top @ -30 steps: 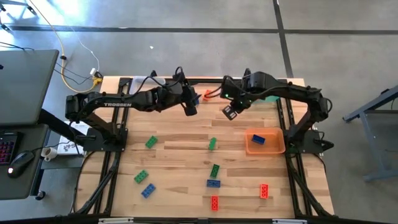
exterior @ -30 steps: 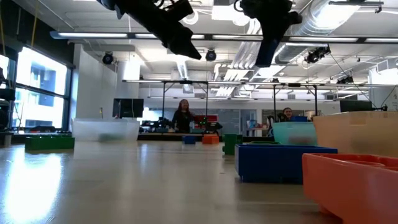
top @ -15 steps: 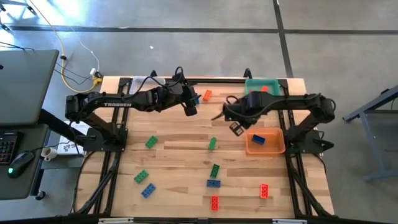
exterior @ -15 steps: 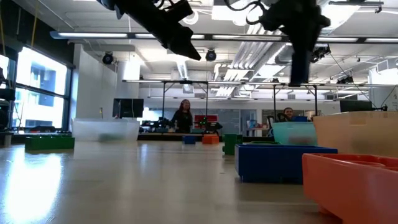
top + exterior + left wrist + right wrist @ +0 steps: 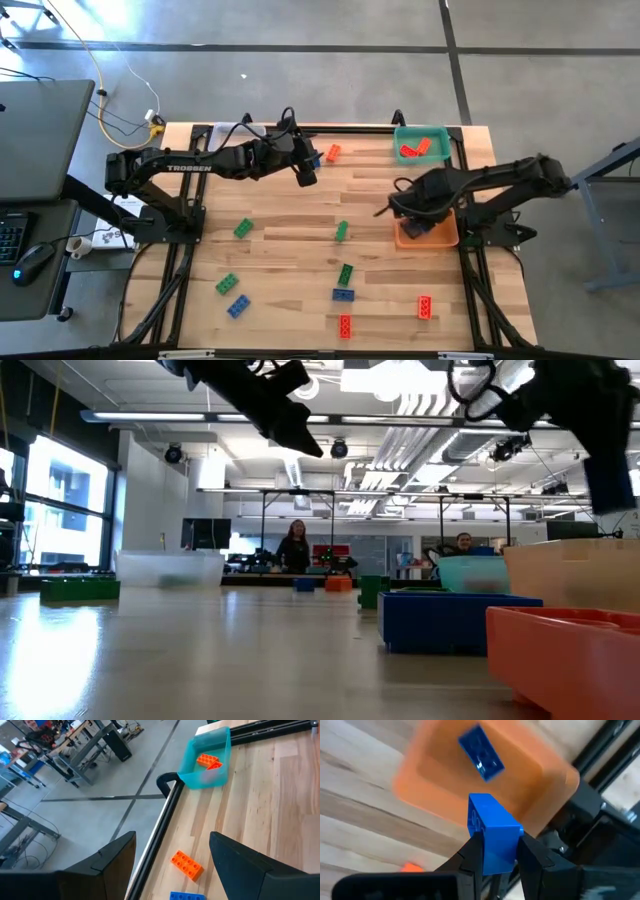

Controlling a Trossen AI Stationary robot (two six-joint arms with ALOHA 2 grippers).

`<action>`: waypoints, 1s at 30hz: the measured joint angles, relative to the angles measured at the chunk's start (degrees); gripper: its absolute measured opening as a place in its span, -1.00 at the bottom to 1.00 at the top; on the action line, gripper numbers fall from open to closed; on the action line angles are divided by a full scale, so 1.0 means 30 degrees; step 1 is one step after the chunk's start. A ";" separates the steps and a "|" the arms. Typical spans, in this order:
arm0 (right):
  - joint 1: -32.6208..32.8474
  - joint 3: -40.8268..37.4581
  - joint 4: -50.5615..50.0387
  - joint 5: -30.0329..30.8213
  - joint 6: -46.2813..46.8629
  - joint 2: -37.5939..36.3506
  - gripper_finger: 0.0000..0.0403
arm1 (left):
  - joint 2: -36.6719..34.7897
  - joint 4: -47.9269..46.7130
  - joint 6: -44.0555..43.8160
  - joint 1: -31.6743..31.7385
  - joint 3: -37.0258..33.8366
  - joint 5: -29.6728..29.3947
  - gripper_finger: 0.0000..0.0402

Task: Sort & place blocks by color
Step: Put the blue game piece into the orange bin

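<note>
My right gripper (image 5: 412, 212) hangs over the orange tray (image 5: 443, 236), shut on a blue block (image 5: 492, 827). A second blue block (image 5: 481, 752) lies flat inside that tray (image 5: 435, 780). My left gripper (image 5: 305, 172) waits open above the table's far middle; a red-orange block (image 5: 187, 865) and a blue block (image 5: 187, 896) lie on the wood below it. The teal tray (image 5: 420, 145) at the far right holds red blocks (image 5: 209, 761). Green blocks (image 5: 243, 229) (image 5: 341, 231) (image 5: 345, 273), blue blocks (image 5: 343, 294) and red blocks (image 5: 345, 325) (image 5: 424, 307) lie scattered on the table. My right gripper pinches the blue block between its two fingers (image 5: 472, 852), one on each long side. The free end of the block (image 5: 487, 807) sticks out past the fingertips. The fingers point down from above. The block is lifted clear, above the orange tray.
A clear tray (image 5: 170, 568) stands at the far left corner. More blocks lie near the left edge: green (image 5: 226, 284) and blue (image 5: 237, 307). Black frame rails run along both sides of the table (image 5: 470, 290). People show in the room behind (image 5: 295, 548).
My right gripper has travelled from the table's far middle toward the near right, ending over the orange tray with the blue block still between its fingers. In the low view it has swept to the right. My left arm has kept still.
</note>
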 joint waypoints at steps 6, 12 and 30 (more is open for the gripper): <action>0.0088 -0.2498 0.0025 -0.1310 -0.0541 -0.0276 -0.67 | 0.0000 -0.0582 -0.1706 0.0000 -0.0007 0.0570 0.20; 0.0059 -0.3894 0.0027 -0.1238 -0.0672 -0.0143 -0.67 | 0.0000 -0.0930 -0.3123 -0.0074 -0.0007 0.0579 0.20; 0.0051 -0.5883 0.2713 0.0738 -0.1756 -0.0143 -0.66 | -0.1326 -0.1754 -0.5102 -0.1875 0.0000 -0.1663 0.20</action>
